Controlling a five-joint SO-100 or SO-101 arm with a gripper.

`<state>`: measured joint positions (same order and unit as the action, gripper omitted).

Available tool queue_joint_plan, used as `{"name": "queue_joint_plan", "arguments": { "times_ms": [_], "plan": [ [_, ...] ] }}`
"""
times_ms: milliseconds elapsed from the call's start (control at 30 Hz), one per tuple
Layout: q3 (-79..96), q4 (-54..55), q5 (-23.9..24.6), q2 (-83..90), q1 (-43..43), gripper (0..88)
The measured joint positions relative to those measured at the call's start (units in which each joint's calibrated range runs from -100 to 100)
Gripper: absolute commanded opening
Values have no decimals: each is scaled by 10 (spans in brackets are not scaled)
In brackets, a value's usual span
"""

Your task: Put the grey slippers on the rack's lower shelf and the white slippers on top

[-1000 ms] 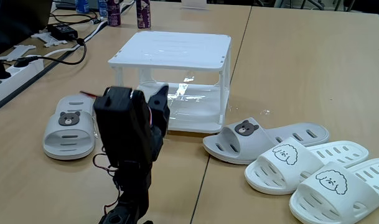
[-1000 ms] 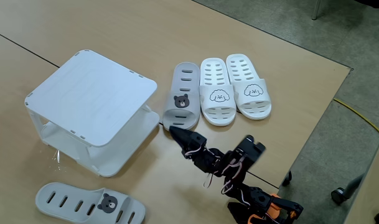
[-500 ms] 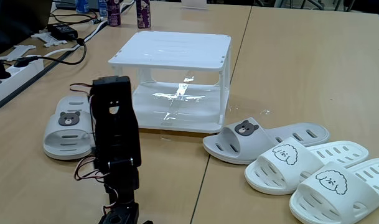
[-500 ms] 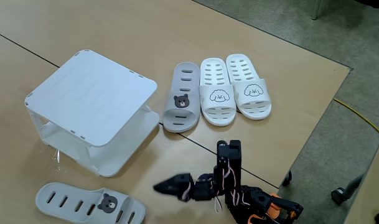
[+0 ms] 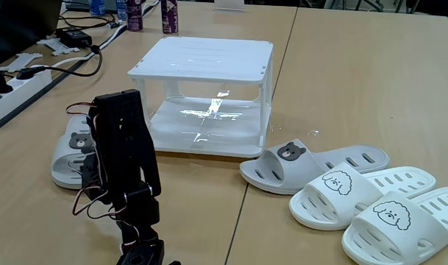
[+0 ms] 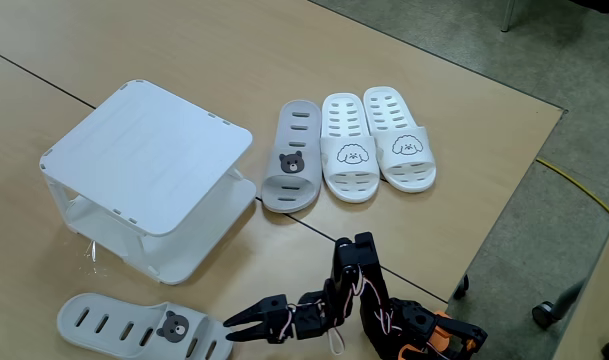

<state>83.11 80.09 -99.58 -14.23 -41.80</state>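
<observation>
Gripper (image 6: 230, 325): fingers spread apart, nothing held, tips just beside one grey bear slipper (image 6: 134, 327).
Rack (image 6: 144, 175): both shelves bare.
Other grey slipper (image 6: 292, 160): parked on the table beside the white slippers (image 6: 376, 143).

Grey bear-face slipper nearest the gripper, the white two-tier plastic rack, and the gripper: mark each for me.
Grey bear-face slipper (image 6: 134, 327), a fixed view from above, on its slotted sole.
White two-tier plastic rack (image 6: 144, 155), same view, on its slatted top.
Gripper (image 6: 230, 326), same view, between its open fingertips.
</observation>
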Motion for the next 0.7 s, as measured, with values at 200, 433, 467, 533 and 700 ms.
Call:
{"name": "queue_joint_plan", "arguments": {
  "times_ms": [200,433,467,533,700],
  "plan": [
    [-89,0,0,-61,13,227],
    [-186,0,0,-133,37,236],
    [-197,-2,0,-139,37,236],
    [-217,-21,0,-146,40,236],
    [-312,-82,0,-179,40,236]
  ]
}}
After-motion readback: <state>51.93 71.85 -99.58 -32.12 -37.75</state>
